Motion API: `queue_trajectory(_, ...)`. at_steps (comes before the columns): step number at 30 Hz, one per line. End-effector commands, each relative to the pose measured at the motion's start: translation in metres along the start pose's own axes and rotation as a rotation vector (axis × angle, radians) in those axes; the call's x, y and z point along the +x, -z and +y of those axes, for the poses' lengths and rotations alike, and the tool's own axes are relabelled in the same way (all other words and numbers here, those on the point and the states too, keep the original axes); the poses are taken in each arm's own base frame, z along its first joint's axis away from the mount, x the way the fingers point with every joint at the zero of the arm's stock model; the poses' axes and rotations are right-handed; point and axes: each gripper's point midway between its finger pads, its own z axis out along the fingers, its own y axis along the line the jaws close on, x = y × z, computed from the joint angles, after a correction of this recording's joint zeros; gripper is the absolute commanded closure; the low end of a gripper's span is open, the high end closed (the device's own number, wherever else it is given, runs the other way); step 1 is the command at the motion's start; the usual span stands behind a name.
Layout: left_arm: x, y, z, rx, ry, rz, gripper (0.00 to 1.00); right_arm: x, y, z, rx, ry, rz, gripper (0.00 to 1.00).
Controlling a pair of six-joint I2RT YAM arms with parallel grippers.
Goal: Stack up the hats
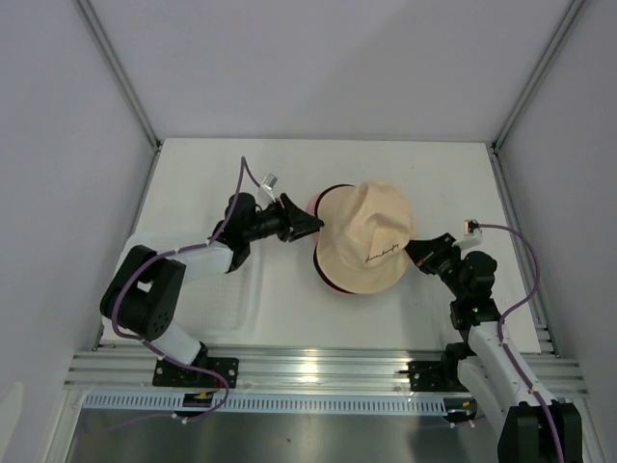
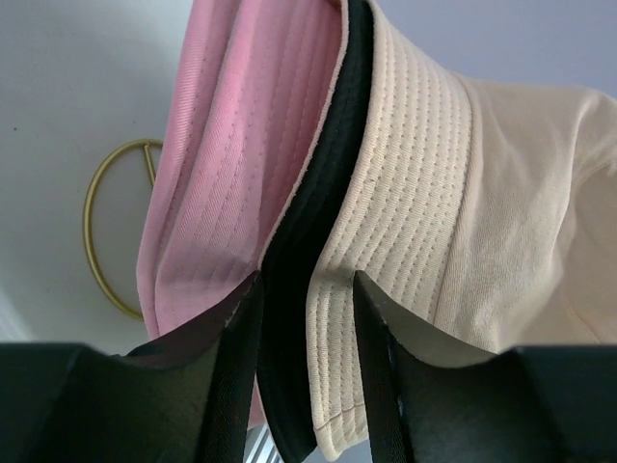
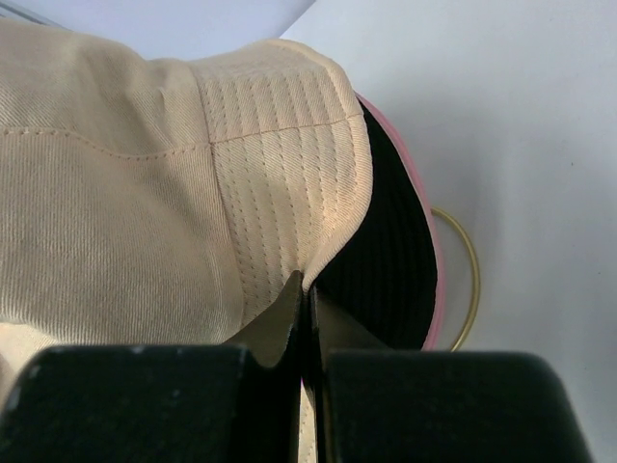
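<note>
A beige hat (image 1: 366, 241) with small dark script lies on top of a black hat (image 2: 318, 193) and a pink hat (image 2: 231, 145) in the middle of the table. My left gripper (image 1: 313, 225) is at the stack's left edge. It is open, and its jaws (image 2: 307, 280) straddle the black and beige brims. My right gripper (image 1: 413, 247) is at the stack's right edge, shut (image 3: 307, 282) on the beige hat's brim (image 3: 280, 174). The black hat (image 3: 386, 251) and a pink rim (image 3: 436, 260) show beneath it.
A thin gold hoop (image 2: 96, 222) lies on the white table under the stack and also shows in the right wrist view (image 3: 470, 270). A faint clear tray outline (image 1: 253, 299) sits near the front left. Grey walls enclose the table.
</note>
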Motion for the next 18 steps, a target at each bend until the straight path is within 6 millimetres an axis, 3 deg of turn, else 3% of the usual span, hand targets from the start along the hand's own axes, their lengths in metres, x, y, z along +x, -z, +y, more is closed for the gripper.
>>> queue_trajectory(1,-0.002,0.008,-0.047,0.133,-0.129,0.001,0.54,0.001,0.0,-0.006,0.033,0.037,0.015,1.0)
queue_trajectory(18,-0.011,0.027,-0.064,0.112,-0.239,-0.039,0.53,-0.011,0.002,0.008,0.019,0.069,0.001,1.0)
